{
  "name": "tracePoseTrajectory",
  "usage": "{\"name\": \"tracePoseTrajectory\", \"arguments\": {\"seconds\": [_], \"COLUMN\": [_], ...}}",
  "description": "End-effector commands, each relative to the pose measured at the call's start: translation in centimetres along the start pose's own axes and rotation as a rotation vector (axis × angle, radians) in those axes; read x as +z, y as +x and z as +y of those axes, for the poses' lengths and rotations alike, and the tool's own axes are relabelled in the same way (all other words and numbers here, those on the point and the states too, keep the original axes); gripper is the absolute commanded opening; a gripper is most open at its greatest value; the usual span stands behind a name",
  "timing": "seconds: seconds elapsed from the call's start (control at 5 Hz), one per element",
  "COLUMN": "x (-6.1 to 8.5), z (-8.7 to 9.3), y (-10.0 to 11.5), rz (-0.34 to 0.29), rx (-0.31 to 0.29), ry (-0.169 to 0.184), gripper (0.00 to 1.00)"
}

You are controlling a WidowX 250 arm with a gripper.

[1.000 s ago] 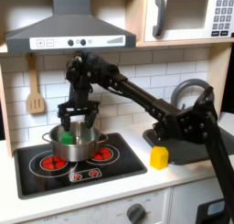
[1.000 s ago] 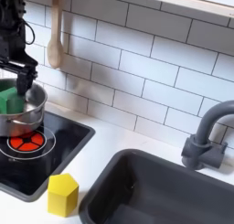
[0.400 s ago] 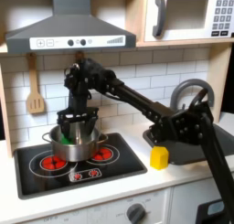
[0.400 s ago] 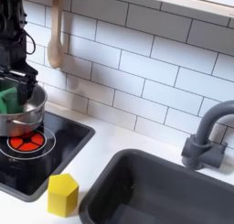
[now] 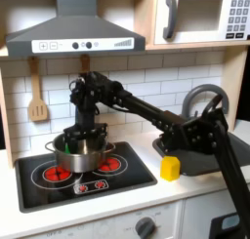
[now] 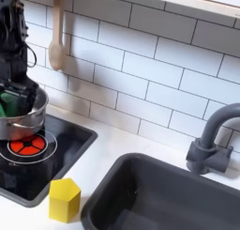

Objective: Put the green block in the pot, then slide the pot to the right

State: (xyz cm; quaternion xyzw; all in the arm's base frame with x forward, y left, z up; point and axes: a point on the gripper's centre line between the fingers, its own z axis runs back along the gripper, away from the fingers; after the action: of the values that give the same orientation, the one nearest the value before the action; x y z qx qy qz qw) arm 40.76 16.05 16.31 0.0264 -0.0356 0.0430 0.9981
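Note:
The shiny silver pot (image 5: 84, 158) stands between the two burners of the toy stove, at the left edge (image 6: 25, 120) of the second exterior view. The green block (image 5: 65, 143) lies inside it against the left wall, and part of it peeks over the rim (image 6: 8, 101). My gripper (image 5: 82, 137) hangs low over the pot's mouth, its fingers spread and dipping just inside the rim, right beside the block (image 6: 19, 89). Nothing is held between the fingers.
A yellow block (image 5: 171, 168) sits on the counter between the stove (image 5: 59, 184) and the dark sink (image 6: 187, 201). A grey faucet (image 6: 212, 138) rises behind the sink. A wooden spoon (image 5: 37, 99) hangs on the tiled wall. A range hood is overhead.
The gripper has come down from above the pot until its fingers reach inside the rim. The green block stays in the pot, and the pot has not shifted.

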Motion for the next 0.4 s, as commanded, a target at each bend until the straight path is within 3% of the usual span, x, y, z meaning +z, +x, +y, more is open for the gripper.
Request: {"name": "tracePoseTrajectory", "arguments": {"seconds": [0.0,0.2], "x": [-0.5,0.1], "z": [-2.1,-3.2], "y": [-0.7,-1.1], "rz": [0.020,0.011], "rx": [-0.030,-0.053], "ry": [-0.013,-0.012], "gripper": [1.00,1.00]}}
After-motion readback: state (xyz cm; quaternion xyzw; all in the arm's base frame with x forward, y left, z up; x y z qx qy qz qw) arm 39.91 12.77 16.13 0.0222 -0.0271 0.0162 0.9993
